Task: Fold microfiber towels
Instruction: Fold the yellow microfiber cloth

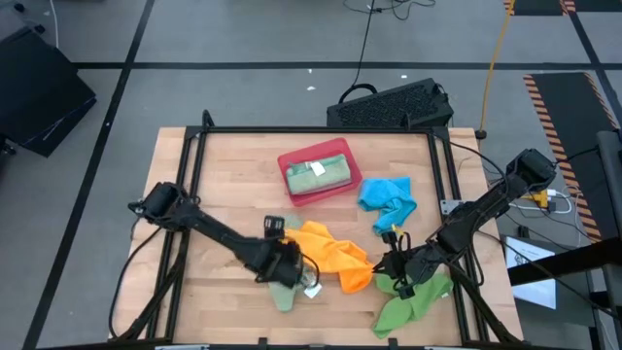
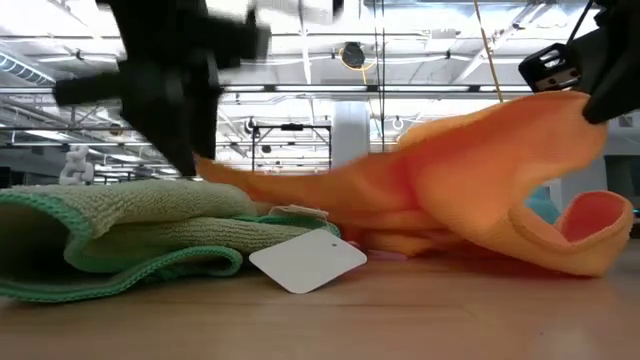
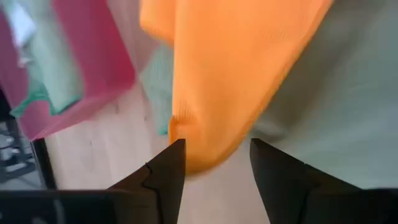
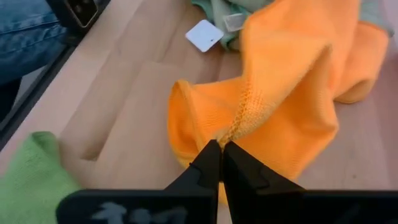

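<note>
At the near edge of the wooden table, both arms work on the orange towel, which lies crumpled between them. The right gripper is pinched fully closed on a hemmed edge of the orange cloth, and in the low view that side rises toward the gripper; this grip appears intended to hold one corner up so the cloth can be spread. The left gripper has its fingers parted at a moderate gap with a lobe of the orange towel hanging between them; whether the fingers press the cloth cannot be told, though the placement suggests an attempt on the opposite corner. The orange towel itself is bunched, with a rolled fold open at one end and no flat face yet, so the fold is judged not begun. Under the left gripper lies a sage green towel, loosely doubled, with a white tag resting on the wood just beside it. A bright green towel lies crumpled below the right gripper near the table's front corner, and a bright blue towel lies heaped farther back. A red tray sits near the table's centre with a folded sage green towel inside it, which suggests the tray is where finished towels go.
</note>
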